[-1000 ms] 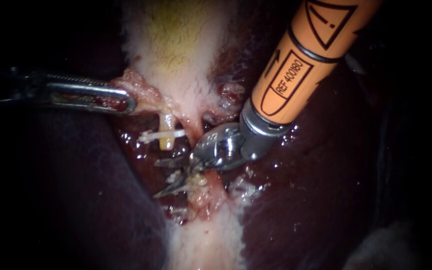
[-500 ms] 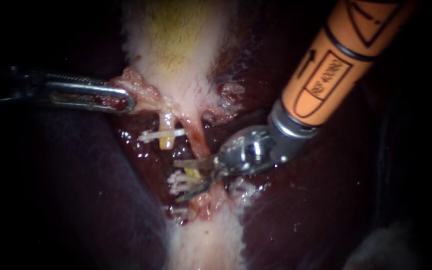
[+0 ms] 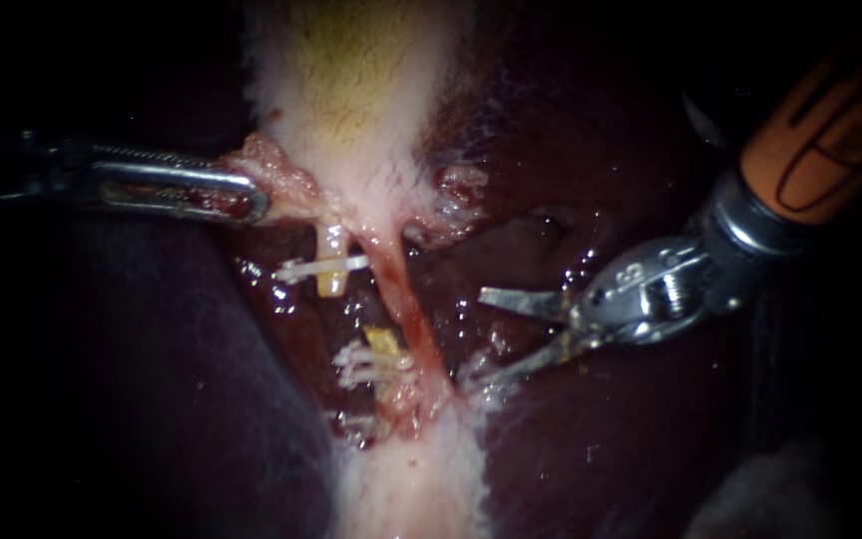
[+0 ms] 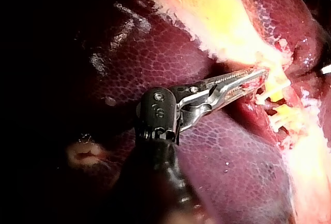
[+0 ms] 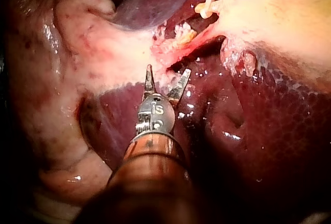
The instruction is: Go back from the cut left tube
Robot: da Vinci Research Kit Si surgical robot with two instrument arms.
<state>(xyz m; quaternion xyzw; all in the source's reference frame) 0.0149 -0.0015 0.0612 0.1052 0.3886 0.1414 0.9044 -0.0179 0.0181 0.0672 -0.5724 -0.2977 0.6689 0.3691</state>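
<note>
The cut left tube (image 3: 332,287) sits mid-field in the endoscope view, just beside an intact pink tube (image 3: 403,299). It's in two bits w/ a clear gap between. The upper stump (image 3: 331,240) is yellowish, crossed by one white clip (image 3: 301,269), and hangs under the gallbladder (image 3: 351,90). The lower stump (image 3: 383,343) is short, w/ more white clips (image 3: 359,365) bunched beside it, against the liver (image 3: 601,429).

Handling, as a judgement: both stumps look soft, wet and thin, so light, floppy, slippery, and prob. easy to tear or to strip a clip off. No reason to take hold of either for this step. If one had to, grip the tissue next to a clip, not the cut end or the clip itself.

Right instrument (image 3: 478,337): comes in from the upper right. Its pincer is a pair of blades, wide open in a V, nothing between them. It's apart from both stumps, on the far side of the pink tube, over the liver. The lower blade tip is near pale frayed tissue; can't tell if it touches. Right wrist view agrees: blades spread and empty, stumps + clips ahead of them.

Left instrument (image 3: 243,203): comes in from the left, pincer narrow, closed on a pink tissue fold (image 3: 281,175) at the gallbladder's lower edge, holding it out sideways. Left wrist view shows the same grip, w/ the clipped stumps just ahead of the tip.

Next move, I'd say: draw the right instrument out along its shaft line, keeping the blades clear of the pink tube.
</note>
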